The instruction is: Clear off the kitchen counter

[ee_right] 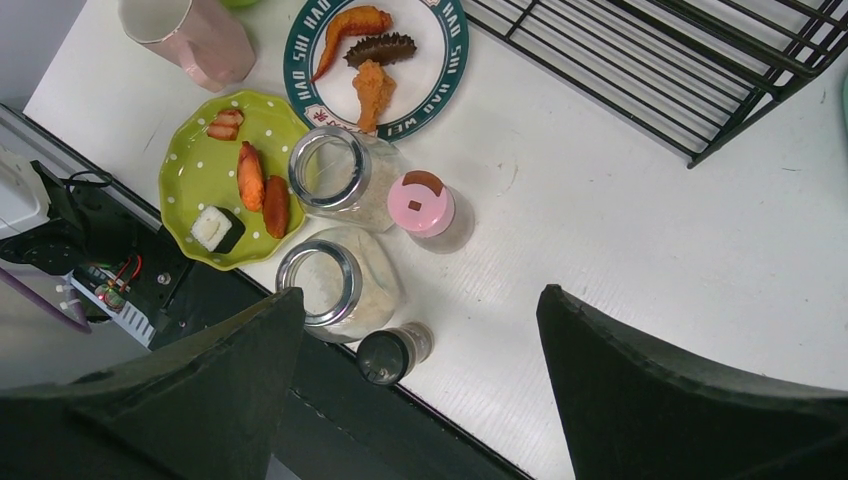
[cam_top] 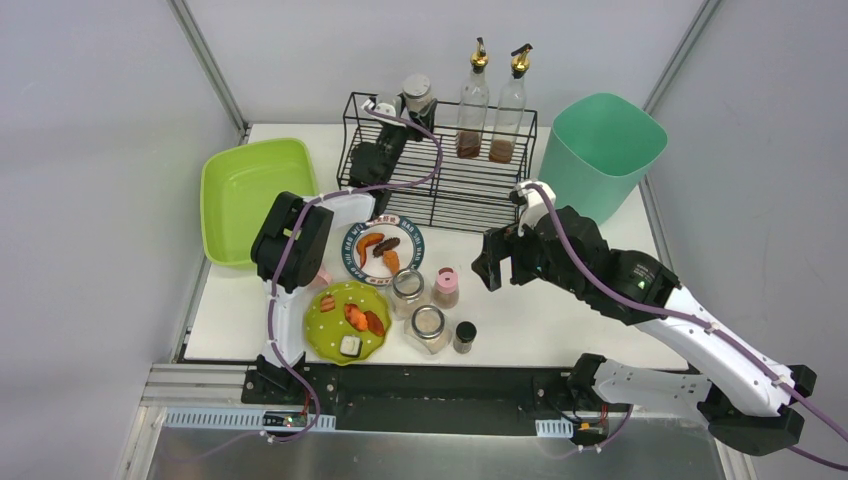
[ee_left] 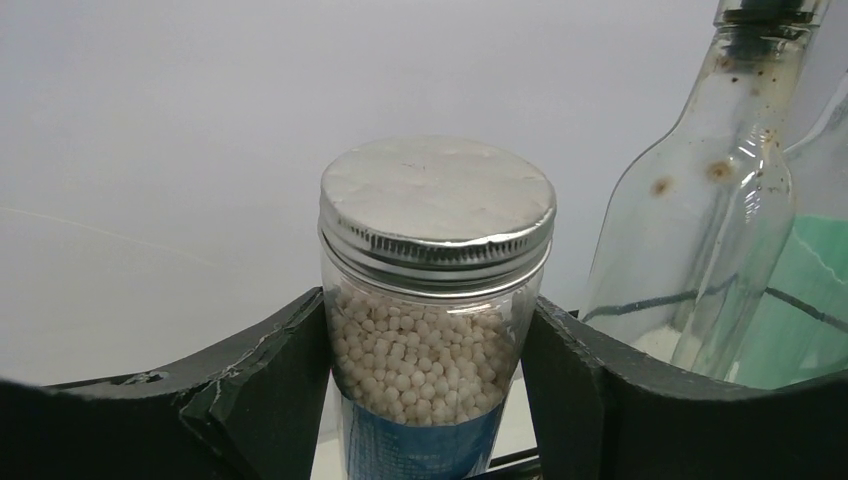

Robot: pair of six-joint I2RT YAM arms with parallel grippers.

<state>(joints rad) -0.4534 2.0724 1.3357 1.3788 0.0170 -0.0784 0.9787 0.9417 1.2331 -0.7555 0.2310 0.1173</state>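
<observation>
On the white kitchen counter (cam_top: 560, 300) stand a blue-rimmed plate (cam_top: 411, 233) and a green dotted plate (cam_top: 325, 325), both with food. Beside them are two glass jars (cam_top: 407, 285), a pink-lidded shaker (cam_top: 445, 287) and a small black-lidded shaker (ee_right: 390, 352). My left gripper (ee_left: 430, 380) reaches into the black wire rack (cam_top: 450, 190). Its fingers closely flank a silver-lidded jar of white beads (ee_left: 435, 300), with a sliver of gap on the right. My right gripper (ee_right: 422, 295) hangs wide open above the counter near the shakers, holding nothing.
A lime-green tub (cam_top: 250, 195) sits at the back left and a mint bin (cam_top: 600, 150) at the back right. Two glass bottles (cam_top: 490, 100) stand in the rack beside the bead jar. A pink cup (ee_right: 190, 35) stands left of the plates.
</observation>
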